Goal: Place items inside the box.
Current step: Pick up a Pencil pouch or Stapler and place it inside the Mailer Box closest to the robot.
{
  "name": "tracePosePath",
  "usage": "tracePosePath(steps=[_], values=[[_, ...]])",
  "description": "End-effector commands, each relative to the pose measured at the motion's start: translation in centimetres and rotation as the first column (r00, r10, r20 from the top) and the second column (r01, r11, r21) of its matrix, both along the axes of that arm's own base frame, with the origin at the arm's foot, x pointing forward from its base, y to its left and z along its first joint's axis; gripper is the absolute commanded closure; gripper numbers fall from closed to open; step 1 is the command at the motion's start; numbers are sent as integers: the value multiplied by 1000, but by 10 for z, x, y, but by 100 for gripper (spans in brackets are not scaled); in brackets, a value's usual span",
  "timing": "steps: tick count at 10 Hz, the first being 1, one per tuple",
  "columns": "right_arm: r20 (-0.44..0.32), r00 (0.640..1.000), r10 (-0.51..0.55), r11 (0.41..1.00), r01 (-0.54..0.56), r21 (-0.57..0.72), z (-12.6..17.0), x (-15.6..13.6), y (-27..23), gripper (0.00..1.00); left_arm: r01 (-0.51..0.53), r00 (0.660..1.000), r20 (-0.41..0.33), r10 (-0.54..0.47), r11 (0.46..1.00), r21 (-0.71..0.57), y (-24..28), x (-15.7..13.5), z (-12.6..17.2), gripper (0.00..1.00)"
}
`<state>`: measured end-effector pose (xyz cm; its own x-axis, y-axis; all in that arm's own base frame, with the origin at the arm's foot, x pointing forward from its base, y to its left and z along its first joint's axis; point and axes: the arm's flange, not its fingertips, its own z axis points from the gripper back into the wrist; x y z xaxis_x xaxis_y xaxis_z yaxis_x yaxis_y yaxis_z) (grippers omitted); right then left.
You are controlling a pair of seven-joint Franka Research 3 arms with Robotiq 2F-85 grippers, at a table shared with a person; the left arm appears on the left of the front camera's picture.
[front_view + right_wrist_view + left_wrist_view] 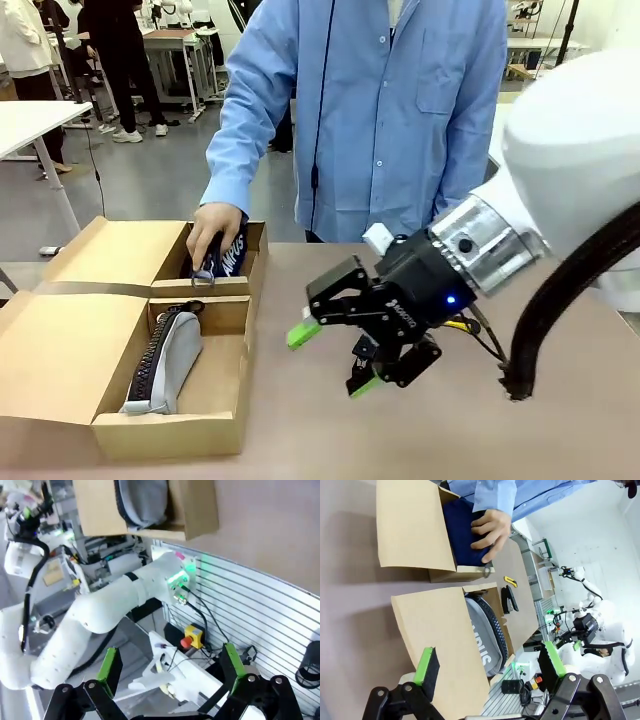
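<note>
While the right gripper (334,359) hangs above the table (300,440) right of the cardboard boxes (170,435), its jaws stand wide and empty. The left gripper (489,662) is likewise spread, holding nothing. The grey zip pouch (165,365) lies in the near box. In the far box, a person's hand (215,235) holds the navy zip pouch (228,262). A black stapler (509,599) and the utility knife (510,581) lie beside the boxes.

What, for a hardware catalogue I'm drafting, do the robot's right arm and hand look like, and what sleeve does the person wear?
The right arm is glossy white with a silver wrist ring and a thick black cable beside it. The right hand is black with bright green finger pads and a small blue light. The person's sleeve is light blue.
</note>
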<state>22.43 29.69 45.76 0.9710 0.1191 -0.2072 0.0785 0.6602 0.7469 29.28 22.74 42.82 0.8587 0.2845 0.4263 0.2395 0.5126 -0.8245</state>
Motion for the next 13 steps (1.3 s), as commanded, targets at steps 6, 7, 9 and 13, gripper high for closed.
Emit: tracePosePath(steps=[6,7,9,13], values=[[-135,969,-209,900,245,360,40,41,-220,0,0,1000,31,1,1000,-13,-1,1,1,0],[-142,976,-167,890,211,404,34,45,-267,0,0,1000,31,1,1000,-13,-1,1,1,0],[-133,991,7,807,73,586,8,41,-371,0,0,1000,31,1,1000,-13,-1,1,1,0],[-133,982,-133,712,188,676,-61,7,-455,0,0,1000,31,1,1000,-13,-1,1,1,0]])
